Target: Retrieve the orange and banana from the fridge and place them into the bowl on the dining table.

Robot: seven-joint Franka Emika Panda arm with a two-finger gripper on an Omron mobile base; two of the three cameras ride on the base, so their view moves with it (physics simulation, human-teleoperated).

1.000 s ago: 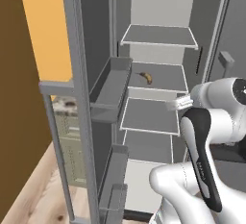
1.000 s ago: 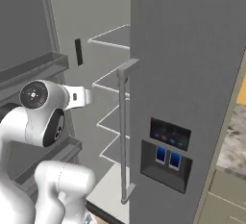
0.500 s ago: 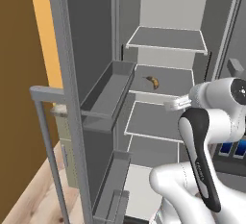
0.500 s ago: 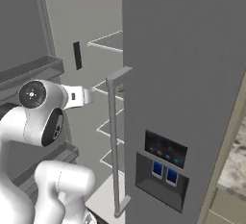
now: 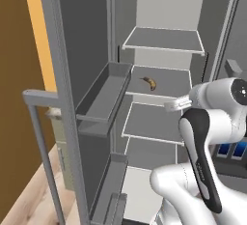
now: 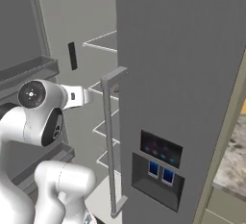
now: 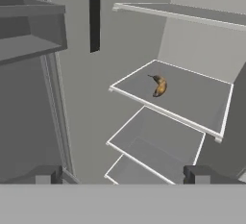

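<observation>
Grey shelves fill the open fridge [image 5: 96, 50], and the banana [image 7: 159, 85] lies alone on the second shelf [image 7: 192, 98] down, a little left of its middle. The gripper [image 7: 124, 174] hangs outside the compartment, well short of the fruit, jaws wide and empty. The orange cannot be found. Reaching in looks risky: the shelf above leaves little headroom, so a high approach could catch its front edge, and a careless pinch could roll the banana toward the back wall.
</observation>
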